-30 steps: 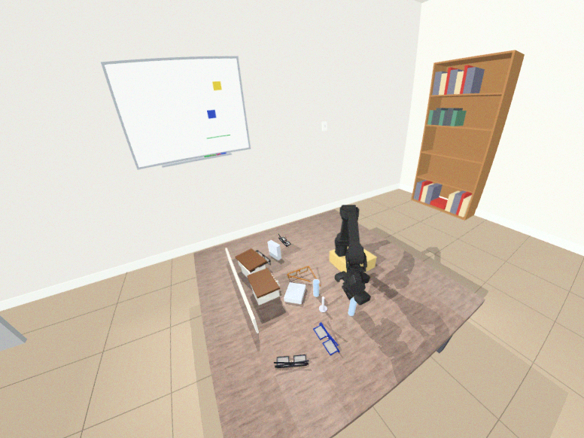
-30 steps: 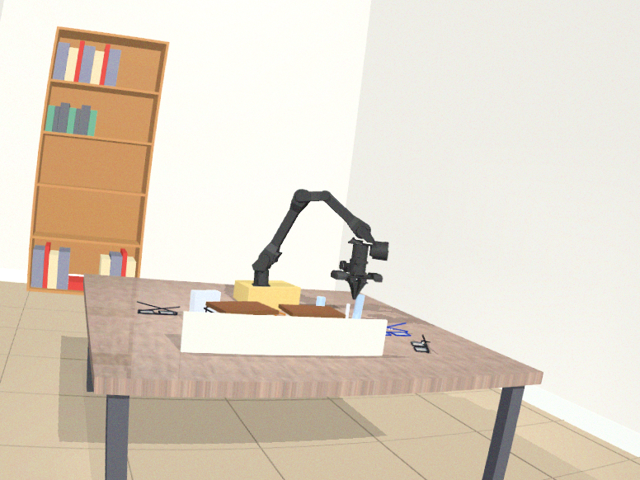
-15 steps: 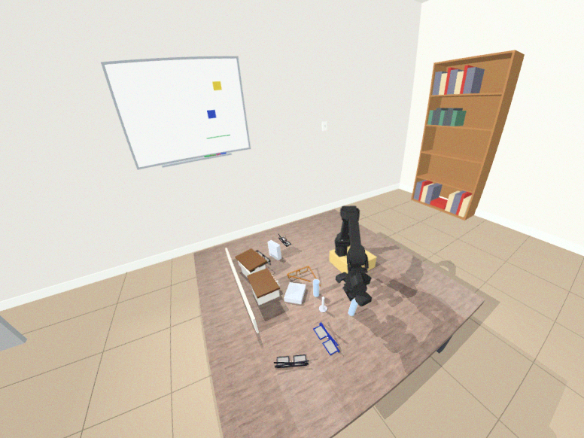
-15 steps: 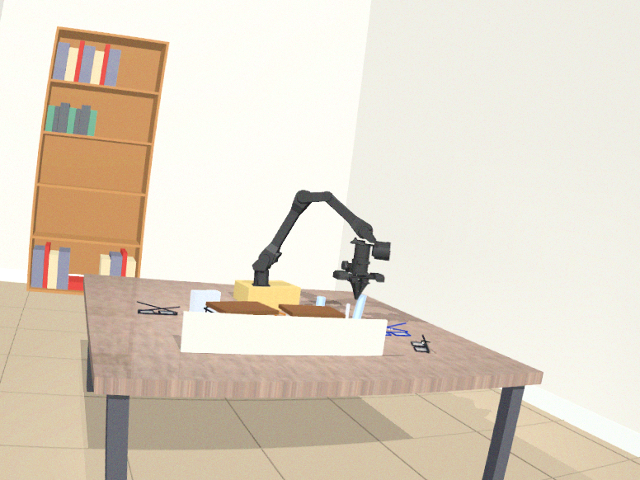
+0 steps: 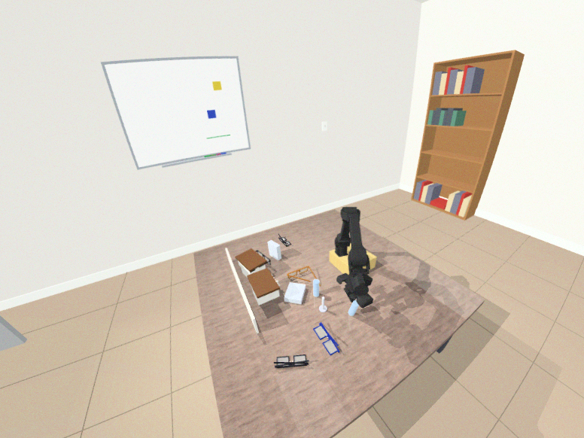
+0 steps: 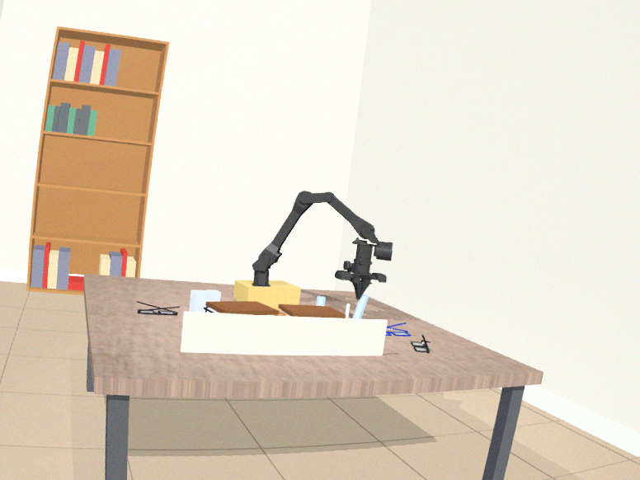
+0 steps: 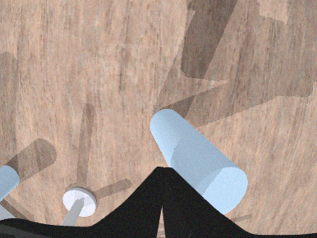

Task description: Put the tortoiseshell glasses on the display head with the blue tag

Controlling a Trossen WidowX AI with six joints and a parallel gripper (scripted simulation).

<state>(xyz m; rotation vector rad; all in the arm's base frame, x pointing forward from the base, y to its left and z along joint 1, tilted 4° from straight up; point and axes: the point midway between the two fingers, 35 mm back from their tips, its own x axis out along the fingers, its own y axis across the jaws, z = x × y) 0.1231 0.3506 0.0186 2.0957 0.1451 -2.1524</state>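
The orange-brown glasses, perhaps the tortoiseshell pair, lie on the table (image 5: 377,377) between the heads and the arm's base. Two display heads with brown tops, a nearer one (image 5: 264,282) (image 6: 311,310) and a farther one (image 5: 250,260) (image 6: 242,307), stand by the white panel. No blue tag is visible on either. Dark glasses are at the farther head. My gripper (image 6: 360,297) (image 7: 163,174) is shut and empty, pointing down. Its tip is against or very near a light blue cylinder (image 5: 352,308) (image 6: 361,308) (image 7: 185,144), which is tilted. Contact is unclear.
A second blue cylinder (image 5: 315,287) and a small white stand (image 5: 323,308) (image 7: 84,205) are near the gripper. Blue glasses and black glasses lie toward the front. A pale box (image 5: 295,293) lies beside the nearer head; another box (image 5: 274,250) stands farther back. The white panel (image 6: 284,336) is low.
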